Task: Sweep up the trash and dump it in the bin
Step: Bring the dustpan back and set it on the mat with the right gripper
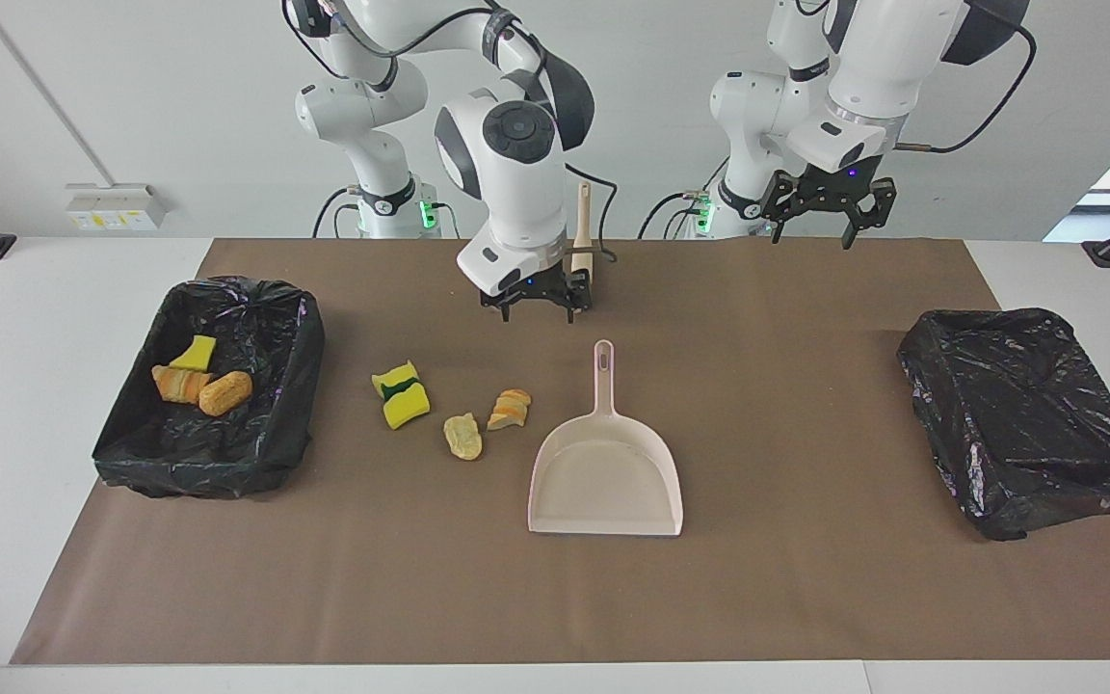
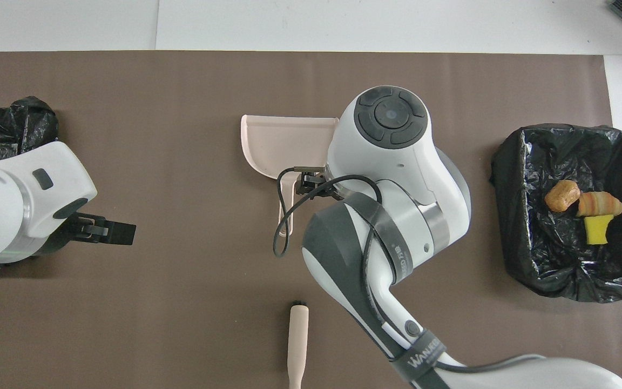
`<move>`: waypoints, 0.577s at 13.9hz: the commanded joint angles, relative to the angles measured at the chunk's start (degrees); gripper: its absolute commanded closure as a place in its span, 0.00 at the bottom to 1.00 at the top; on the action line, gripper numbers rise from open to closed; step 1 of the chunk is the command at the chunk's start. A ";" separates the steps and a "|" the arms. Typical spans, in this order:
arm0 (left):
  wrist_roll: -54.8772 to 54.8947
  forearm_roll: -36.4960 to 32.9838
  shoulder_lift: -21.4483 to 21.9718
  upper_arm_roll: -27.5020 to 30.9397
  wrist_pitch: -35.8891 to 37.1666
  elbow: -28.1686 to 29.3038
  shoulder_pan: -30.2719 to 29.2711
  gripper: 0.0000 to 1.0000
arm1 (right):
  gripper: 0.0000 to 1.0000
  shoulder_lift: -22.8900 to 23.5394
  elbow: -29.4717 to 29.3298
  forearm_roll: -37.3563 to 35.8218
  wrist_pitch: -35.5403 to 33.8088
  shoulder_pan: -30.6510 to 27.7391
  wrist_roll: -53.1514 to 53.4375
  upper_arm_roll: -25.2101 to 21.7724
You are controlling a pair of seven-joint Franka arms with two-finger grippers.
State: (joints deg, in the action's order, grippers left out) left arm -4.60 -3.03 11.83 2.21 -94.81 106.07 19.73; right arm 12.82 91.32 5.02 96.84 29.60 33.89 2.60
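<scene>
Altogether seven scraps (image 1: 405, 395): three binned (image 1: 300, 342), four beside dustpan (image 1: 606, 482).

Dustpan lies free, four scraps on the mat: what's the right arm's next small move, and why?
Probably shift the open right gripper to the brush beside it and grasp it: four scraps lie loose by the dustpan. Left gripper waits.

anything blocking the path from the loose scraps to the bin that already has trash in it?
Nothing visible. The four scraps lie on bare mat beside that bin; the dustpan is on their other flank. The right gripper hangs open over the mat.
</scene>
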 commanded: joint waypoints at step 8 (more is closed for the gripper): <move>0.82 1.63 -8.04 -0.63 10.86 -17.37 -1.36 0.00 | 0.00 -26.35 41.29 14.22 13.80 14.16 15.15 0.39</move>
State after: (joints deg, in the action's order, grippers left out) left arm -4.60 -2.43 8.76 2.21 -88.50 96.41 19.72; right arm -8.46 125.77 16.41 106.93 42.36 46.63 3.23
